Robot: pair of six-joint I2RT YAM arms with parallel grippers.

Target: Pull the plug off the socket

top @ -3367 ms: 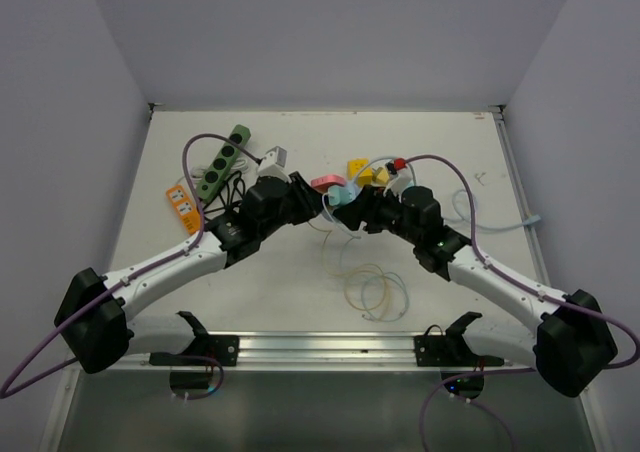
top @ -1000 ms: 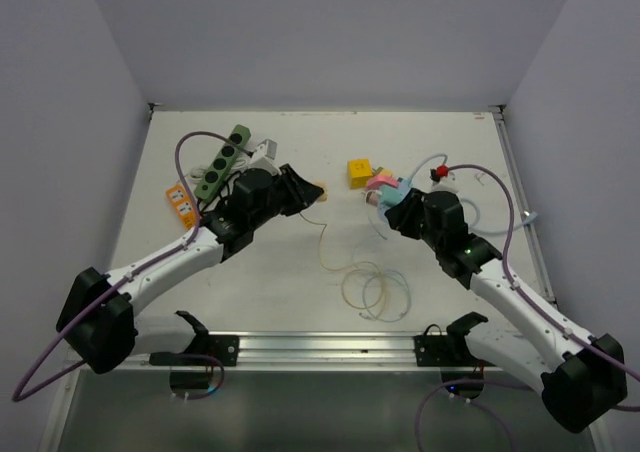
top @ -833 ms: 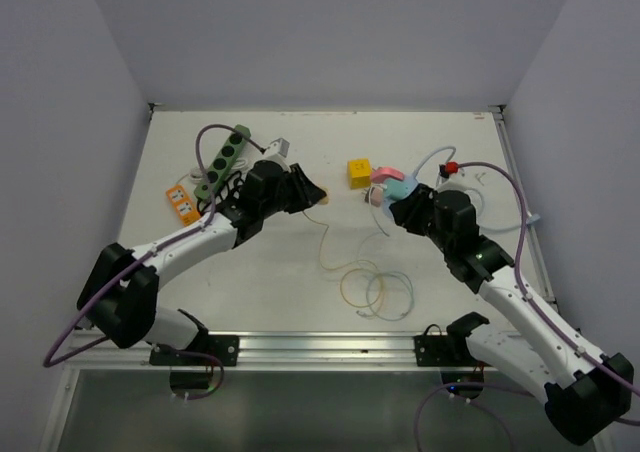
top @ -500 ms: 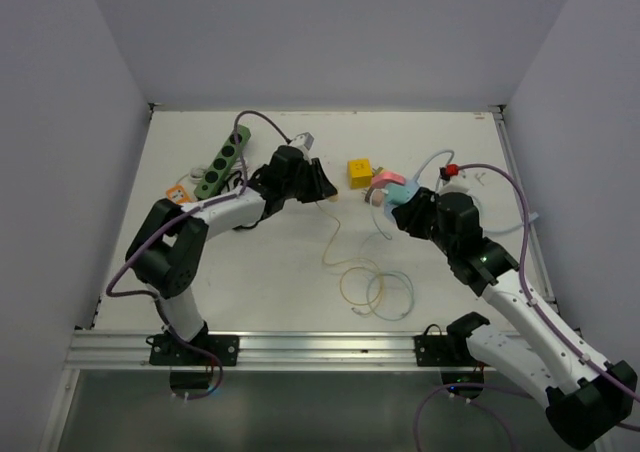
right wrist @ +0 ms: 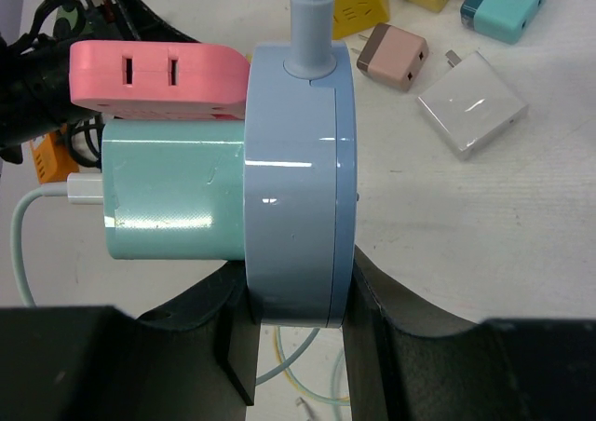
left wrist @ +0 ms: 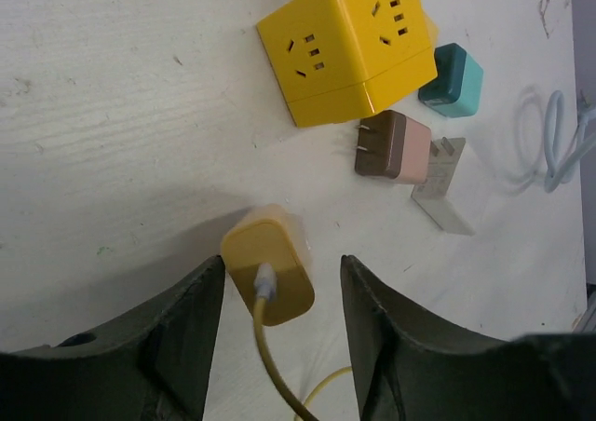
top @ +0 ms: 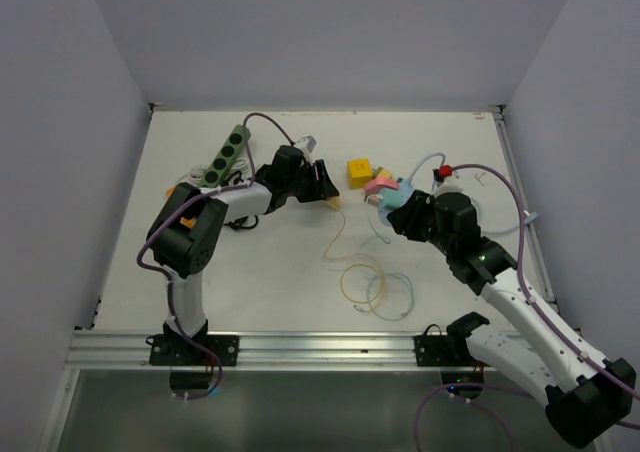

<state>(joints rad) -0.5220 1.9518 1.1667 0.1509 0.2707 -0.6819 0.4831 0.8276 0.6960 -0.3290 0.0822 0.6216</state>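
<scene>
My right gripper (right wrist: 296,295) is shut on a round blue-grey socket (right wrist: 298,179) and holds it above the table. A teal plug (right wrist: 168,197) and a pink plug (right wrist: 154,81) sit in the socket's left face. In the top view the socket (top: 395,200) is right of centre. A yellow plug (left wrist: 268,264) with a yellow cable lies on the table between the fingers of my open left gripper (left wrist: 281,264). The right finger stands apart from it. The top view shows this plug (top: 335,203) just off the left gripper (top: 322,184).
A yellow cube socket (left wrist: 349,44), a teal charger (left wrist: 450,79), a pink-brown plug (left wrist: 393,146) and a white adapter (left wrist: 442,197) lie beyond the yellow plug. A green power strip (top: 225,155) lies far left. Coiled cables (top: 375,287) lie in the middle.
The grippers met in the middle, then drew apart, the yellow plug going left with the left gripper. The left gripper has since moved down. The plug now lies on the table.
</scene>
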